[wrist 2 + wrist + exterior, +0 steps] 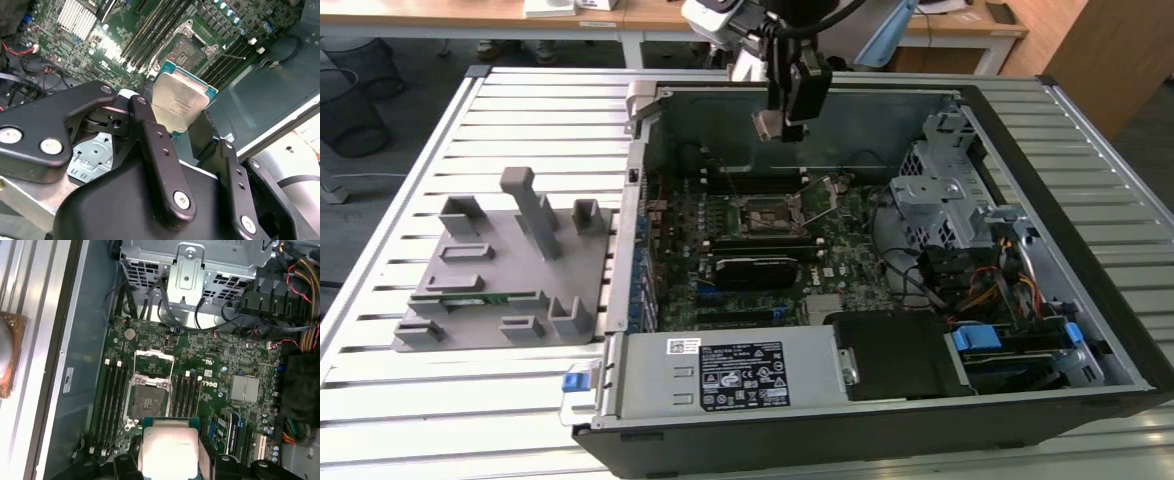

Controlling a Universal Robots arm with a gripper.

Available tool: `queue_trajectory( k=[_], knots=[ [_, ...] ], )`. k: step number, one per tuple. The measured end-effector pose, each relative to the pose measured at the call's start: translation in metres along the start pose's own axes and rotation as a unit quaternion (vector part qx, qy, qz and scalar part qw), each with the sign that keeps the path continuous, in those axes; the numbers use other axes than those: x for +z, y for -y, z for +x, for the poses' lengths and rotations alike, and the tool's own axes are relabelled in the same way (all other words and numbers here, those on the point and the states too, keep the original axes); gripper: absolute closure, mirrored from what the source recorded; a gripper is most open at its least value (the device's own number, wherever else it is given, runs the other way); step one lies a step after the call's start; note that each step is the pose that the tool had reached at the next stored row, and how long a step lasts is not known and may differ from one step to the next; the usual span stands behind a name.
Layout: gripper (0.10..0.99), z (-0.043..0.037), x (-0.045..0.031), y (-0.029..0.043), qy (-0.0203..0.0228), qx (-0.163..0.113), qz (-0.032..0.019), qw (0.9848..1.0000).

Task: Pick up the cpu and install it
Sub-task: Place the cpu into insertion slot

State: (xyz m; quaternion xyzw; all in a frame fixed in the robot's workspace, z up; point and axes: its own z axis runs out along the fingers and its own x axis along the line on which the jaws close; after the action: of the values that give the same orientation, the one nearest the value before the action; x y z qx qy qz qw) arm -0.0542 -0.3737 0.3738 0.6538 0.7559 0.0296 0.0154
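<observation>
Hand (782,127) is clenched on the cpu (766,124), holding it up in the air over the open computer case (881,425), near the case's far wall in the exterior view. Nothing else touches the cpu, and it's well clear of the board (761,265) below.

Second wrist view: cpu (180,100) sits tilted btwn two black fingers (152,130), gripped on opposite edges. It has a silvery top w/ faint grey print and a blue-green rim. First wrist view: cpu (167,450) again, flat metal top facing the camera.

Socket (771,213) lies about mid-board, flanked by memory slots (112,400), w/ its metal frame (154,362) flipped open.

Writing and labels:
- white lettering on the board (209,385), beside the slots
- small white sticker (68,380) on the case's inner wall
- grey metal box (654,385) at the case's near corner carries a white barcode sticker (683,347) and a black label (744,375) w/ white print and marks

Case takes up the surface (520,110) toward the exterior view's right edge. A grey plastic holder (507,270) w/ upright posts stands on the surface by the opposite edge, apart from the case.
</observation>
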Motion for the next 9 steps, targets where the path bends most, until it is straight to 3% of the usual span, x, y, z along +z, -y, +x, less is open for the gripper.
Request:
queue_trajectory(
  k=[4, 9],
  knots=[
    [0.553, 0.0008, 0.0008, 0.0000, 0.0001, 0.002, -0.0001, 1.0000],
    [0.553, 0.0108, 0.0083, -0.0012, 0.0002, 0.004, -0.0001, 1.0000]
  ],
)
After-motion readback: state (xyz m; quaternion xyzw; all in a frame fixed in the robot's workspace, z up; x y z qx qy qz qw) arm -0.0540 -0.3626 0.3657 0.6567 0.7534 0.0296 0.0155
